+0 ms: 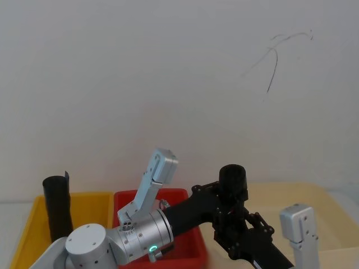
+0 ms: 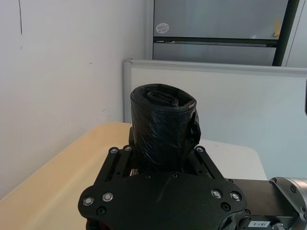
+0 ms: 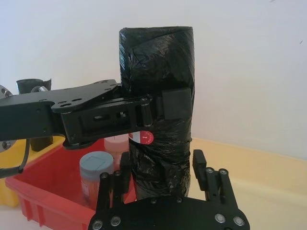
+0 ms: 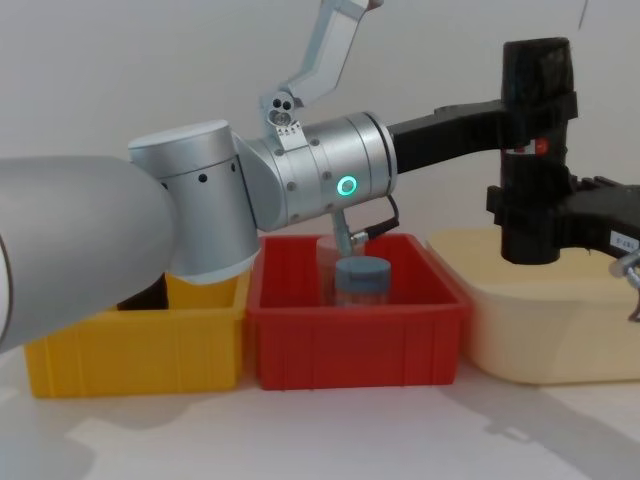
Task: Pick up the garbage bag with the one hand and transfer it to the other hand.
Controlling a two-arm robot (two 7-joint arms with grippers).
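Garbage bag [image 4: 537,65], a tall black roll, stands upright in the air over the near edge of the cream tub [image 1: 331,203], to the right of the bins. The left end effector [image 4: 535,106] reaches across from the left on a silver wrist with a green ring [image 4: 347,186] and is clamped on the garbage bag's upper half, just above the small red-and-white label [image 3: 146,137]; one of its pads [image 3: 175,103] lies flat against the black plastic in the right wrist view. The right end effector [image 3: 163,167] comes in from the right and sits around the lower part of the roll, below the label; whether it presses on the plastic or stands just off it cannot be told. The bag's top end rises well clear of the left end effector, and its bottom end hangs just below the right one. Behind and to the left, a red bin [image 4: 360,335] holds a blue-lidded jar [image 4: 360,272], and beside it a yellow bin [image 4: 130,355] holds a plain black roll [image 1: 56,207] standing upright at its back.
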